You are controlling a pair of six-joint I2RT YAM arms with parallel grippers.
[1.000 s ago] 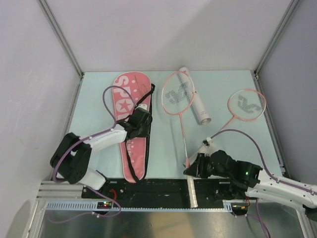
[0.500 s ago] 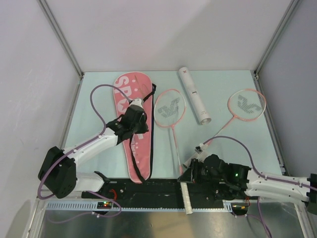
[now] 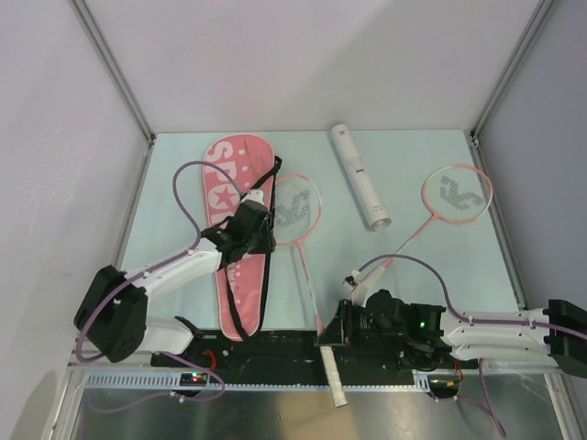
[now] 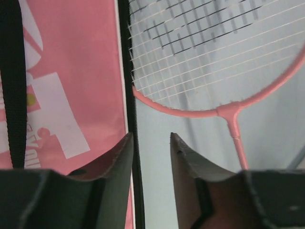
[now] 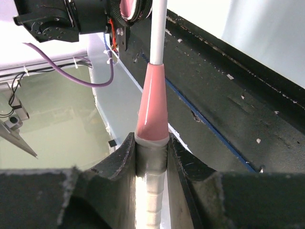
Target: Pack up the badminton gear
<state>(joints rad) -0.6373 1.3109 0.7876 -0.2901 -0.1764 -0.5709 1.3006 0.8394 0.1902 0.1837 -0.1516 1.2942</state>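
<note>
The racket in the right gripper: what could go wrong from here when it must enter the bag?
1. The left gripper stands open astride the black edge of the bag, not clamped on it, so the mouth may remain flat and the racket could slide over the bag.
2. The black strap lies on the bag near that edge; the rim might snag on it.

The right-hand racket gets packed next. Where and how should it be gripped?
Probably the pale handle, from above, fingers straddling it. The racket lies flat, its handle toward the near edge; the shaft is thin, and the strung head gives nothing to pinch.
</note>
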